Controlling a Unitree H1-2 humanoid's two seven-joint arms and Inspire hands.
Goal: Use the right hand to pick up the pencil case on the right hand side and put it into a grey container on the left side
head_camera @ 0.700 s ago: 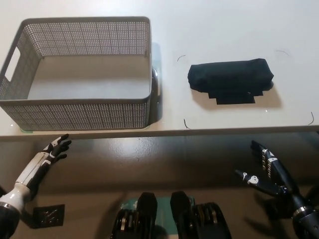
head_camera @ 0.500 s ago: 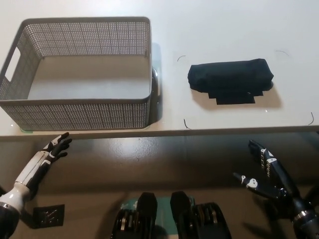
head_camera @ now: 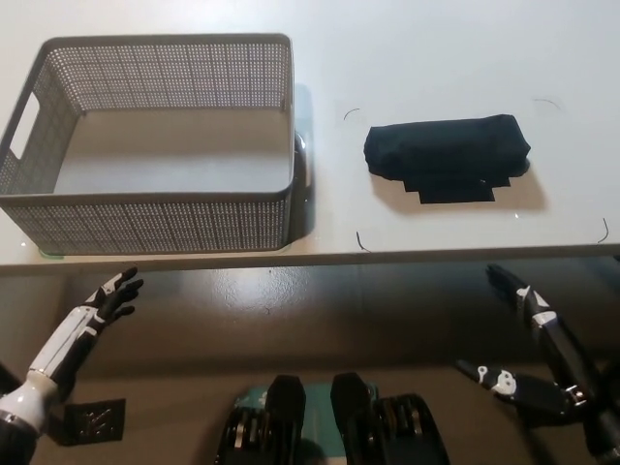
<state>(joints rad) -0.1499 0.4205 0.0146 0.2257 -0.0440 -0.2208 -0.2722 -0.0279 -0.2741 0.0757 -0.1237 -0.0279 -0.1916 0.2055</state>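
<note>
A black pencil case (head_camera: 448,156) lies flat on the white table (head_camera: 417,58), right of centre. To its left stands the grey mesh container (head_camera: 145,223), with nothing inside. My black right hand (head_camera: 538,354) hangs open below the table's front edge at the lower right, well short of the case. Resting at the lower left, also below the table edge, is my white left hand (head_camera: 102,302), its fingers spread and holding nothing.
Thin dark corner marks (head_camera: 360,240) on the table frame the spot around the pencil case. The table's front edge (head_camera: 320,260) runs across the picture between both hands and the objects.
My right hand has risen and rolled, its fingers spreading further apart. The left hand has shifted slightly. Case and container have not moved.
</note>
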